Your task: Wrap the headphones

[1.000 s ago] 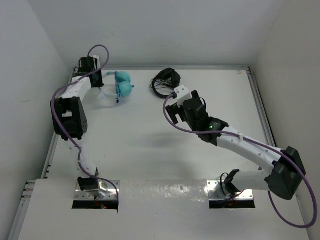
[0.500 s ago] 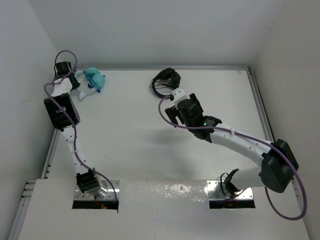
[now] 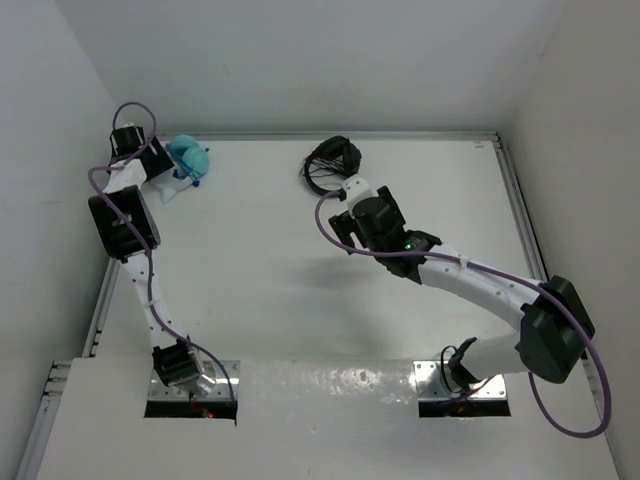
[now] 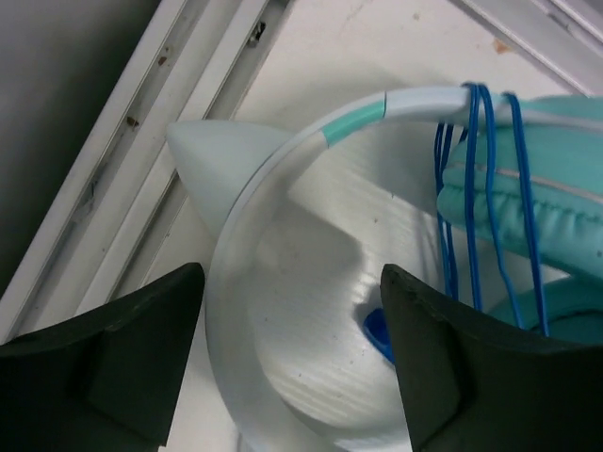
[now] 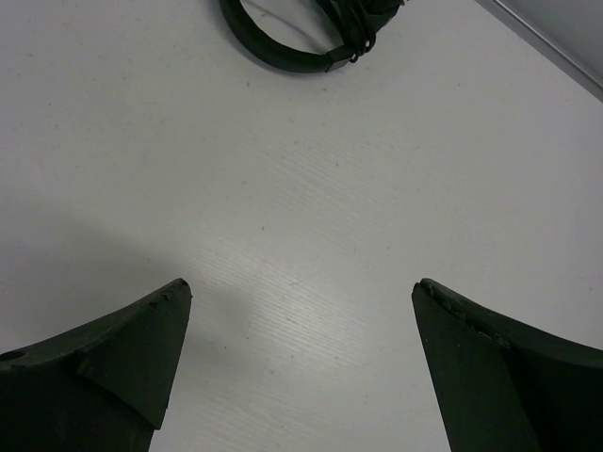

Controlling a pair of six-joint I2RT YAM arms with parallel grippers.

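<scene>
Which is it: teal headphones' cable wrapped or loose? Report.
Wrapped: in the left wrist view the blue cable loops several times over the headband and teal cup.

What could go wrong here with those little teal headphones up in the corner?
The pale headband sits between the open left gripper's fingers, so pulling away carelessly could hook and drag the teal headphones. The blue cable loops over the band look loose and might slip off. The open right gripper hovers near the black headphones and could nudge them.
</scene>
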